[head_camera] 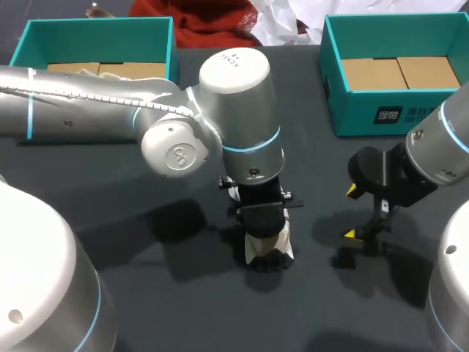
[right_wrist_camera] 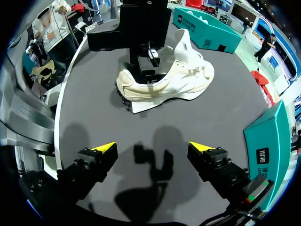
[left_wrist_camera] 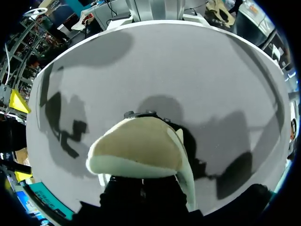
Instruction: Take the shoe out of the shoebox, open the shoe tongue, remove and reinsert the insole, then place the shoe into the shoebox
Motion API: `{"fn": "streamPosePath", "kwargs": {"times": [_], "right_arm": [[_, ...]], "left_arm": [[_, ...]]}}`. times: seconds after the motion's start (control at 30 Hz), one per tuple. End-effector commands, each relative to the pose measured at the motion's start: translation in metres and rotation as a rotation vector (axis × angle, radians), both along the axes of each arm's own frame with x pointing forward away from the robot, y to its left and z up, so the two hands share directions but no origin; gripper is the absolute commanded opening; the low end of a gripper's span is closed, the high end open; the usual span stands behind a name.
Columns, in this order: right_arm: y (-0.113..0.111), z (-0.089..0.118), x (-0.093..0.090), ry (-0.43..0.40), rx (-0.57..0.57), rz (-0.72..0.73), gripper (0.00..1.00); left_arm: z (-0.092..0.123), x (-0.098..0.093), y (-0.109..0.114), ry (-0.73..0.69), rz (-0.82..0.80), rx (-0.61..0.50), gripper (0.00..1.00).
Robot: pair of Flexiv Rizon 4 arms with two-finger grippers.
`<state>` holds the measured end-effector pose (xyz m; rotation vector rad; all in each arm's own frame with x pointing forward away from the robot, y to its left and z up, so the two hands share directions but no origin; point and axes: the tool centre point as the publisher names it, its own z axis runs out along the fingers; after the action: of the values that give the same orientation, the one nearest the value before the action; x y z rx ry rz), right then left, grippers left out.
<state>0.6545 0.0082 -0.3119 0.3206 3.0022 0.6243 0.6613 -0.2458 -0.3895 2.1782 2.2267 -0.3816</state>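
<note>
A cream-white shoe [head_camera: 270,248] with a black sole lies on the dark table near the middle, its tongue [right_wrist_camera: 184,41] standing up. My left gripper [head_camera: 261,229] comes down onto the shoe's middle and is shut on its upper. In the right wrist view the left gripper [right_wrist_camera: 146,70] shows as a black block over the shoe's [right_wrist_camera: 178,80] middle. The left wrist view has the shoe's toe [left_wrist_camera: 136,150] just ahead of the hidden fingers. My right gripper [head_camera: 360,213] hangs open to the right of the shoe, nothing between its fingers [right_wrist_camera: 104,149].
Two teal shoeboxes with brown cardboard floors stand at the back: one at the left [head_camera: 95,33], one at the right [head_camera: 381,114]. The right box's wall [right_wrist_camera: 268,141] is close beside my right gripper. Bare table lies in front of the shoe.
</note>
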Motion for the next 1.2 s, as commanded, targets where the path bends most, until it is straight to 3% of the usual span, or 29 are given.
{"fn": "streamPosePath", "kwargs": {"times": [0.03,0.23,0.4,0.53,1.0,1.2], "right_arm": [[-0.001,0.0,-0.002,-0.003,-0.001,-0.001,1.0],[-0.001,0.0,-0.002,-0.003,-0.001,-0.001,1.0],[-0.001,0.0,-0.002,-0.003,-0.001,-0.001,1.0],[-0.001,0.0,-0.002,-0.003,-0.001,-0.001,1.0],[-0.001,0.0,-0.002,-0.003,-0.001,-0.001,1.0],[-0.001,0.0,-0.002,-0.003,-0.001,-0.001,1.0]], "left_arm": [[-0.009,0.012,-0.002,0.003,0.009,0.028,0.0],[0.02,0.025,0.015,-0.038,0.049,-0.018,0.0],[0.05,0.028,0.016,-0.074,0.048,-0.045,0.0],[0.062,0.03,0.012,-0.164,0.057,-0.033,0.0],[0.05,0.058,0.004,-0.282,0.107,0.103,0.0],[0.039,0.058,0.006,-0.272,0.123,0.131,0.0]]}}
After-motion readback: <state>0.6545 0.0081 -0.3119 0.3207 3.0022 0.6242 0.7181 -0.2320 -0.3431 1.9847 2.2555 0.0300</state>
